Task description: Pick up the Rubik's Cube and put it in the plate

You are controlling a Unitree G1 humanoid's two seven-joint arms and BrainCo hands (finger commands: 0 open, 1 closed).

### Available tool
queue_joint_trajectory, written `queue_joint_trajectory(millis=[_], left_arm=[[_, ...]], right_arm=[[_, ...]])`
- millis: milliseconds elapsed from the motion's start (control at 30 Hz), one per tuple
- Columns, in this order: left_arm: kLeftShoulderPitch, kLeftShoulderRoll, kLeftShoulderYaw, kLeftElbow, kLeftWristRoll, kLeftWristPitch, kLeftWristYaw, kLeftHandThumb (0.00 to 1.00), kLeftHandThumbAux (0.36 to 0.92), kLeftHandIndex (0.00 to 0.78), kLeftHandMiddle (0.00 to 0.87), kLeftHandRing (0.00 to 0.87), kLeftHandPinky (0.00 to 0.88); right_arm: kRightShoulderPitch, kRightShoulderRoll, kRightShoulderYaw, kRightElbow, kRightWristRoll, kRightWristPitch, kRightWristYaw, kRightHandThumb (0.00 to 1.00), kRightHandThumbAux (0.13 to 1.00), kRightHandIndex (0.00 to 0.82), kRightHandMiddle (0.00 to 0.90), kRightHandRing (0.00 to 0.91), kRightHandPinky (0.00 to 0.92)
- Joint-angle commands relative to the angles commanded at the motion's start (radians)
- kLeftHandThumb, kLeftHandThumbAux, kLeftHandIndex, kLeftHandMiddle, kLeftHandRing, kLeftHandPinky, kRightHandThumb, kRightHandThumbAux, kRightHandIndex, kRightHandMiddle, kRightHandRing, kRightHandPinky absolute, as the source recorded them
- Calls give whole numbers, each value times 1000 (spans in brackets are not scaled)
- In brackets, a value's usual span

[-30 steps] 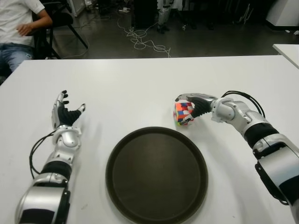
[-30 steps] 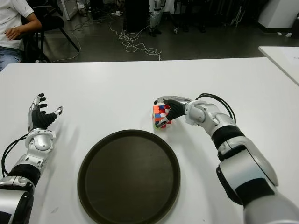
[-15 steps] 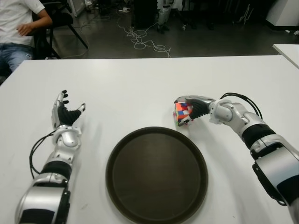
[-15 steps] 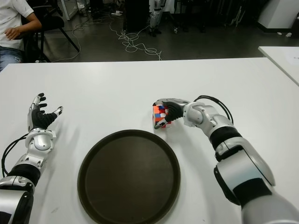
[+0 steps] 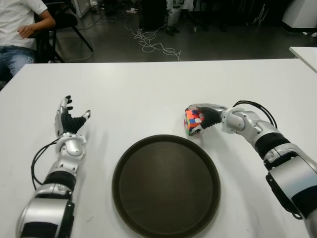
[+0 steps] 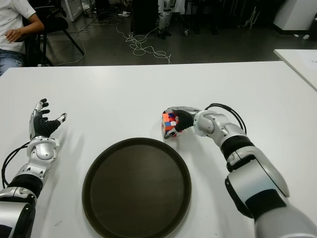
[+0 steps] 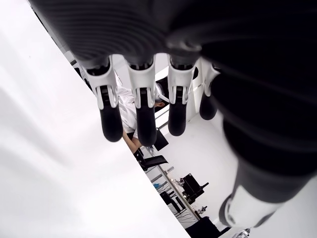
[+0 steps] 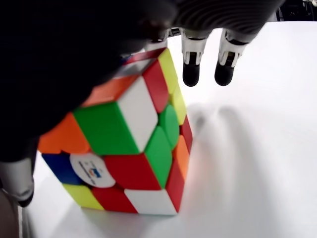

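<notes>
The Rubik's Cube stands on the white table just beyond the far right rim of the round dark plate. My right hand is wrapped around the cube from the right. Its fingers reach around the cube's far side and its thumb is at the side. In the right wrist view the cube sits against the palm, with two fingertips reaching past it. My left hand shows at the left of the table, well left of the plate, with fingers spread and holding nothing.
A seated person is at the far left beyond the table. Cables lie on the floor behind it. Another white table's corner shows at the right edge.
My right hand and forearm have shifted slightly left and lower around the cube, which has barely moved. The left hand has stayed where it was.
</notes>
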Motion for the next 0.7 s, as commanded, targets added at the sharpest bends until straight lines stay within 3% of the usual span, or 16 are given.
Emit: queue_joint_trajectory(millis=[233,600,700], left_arm=[[-2,0,0,-1,1,18,1,268,760,107,170,172,191],[0,-1,3,-5,-3,16,2,263,750,110,173,179,200],[0,-1,3,-6,-2,14,3,264,753,115,178,185,211]], right_arm=[[-4,0,7,3,-6,-2,4,0,521,0,3,0,0],[-16,11,40,38,-39,51,-11,0,540,0,15,0,3],[-13,-1,44,35,-41,56,-3,0,545,0,17,2,5]])
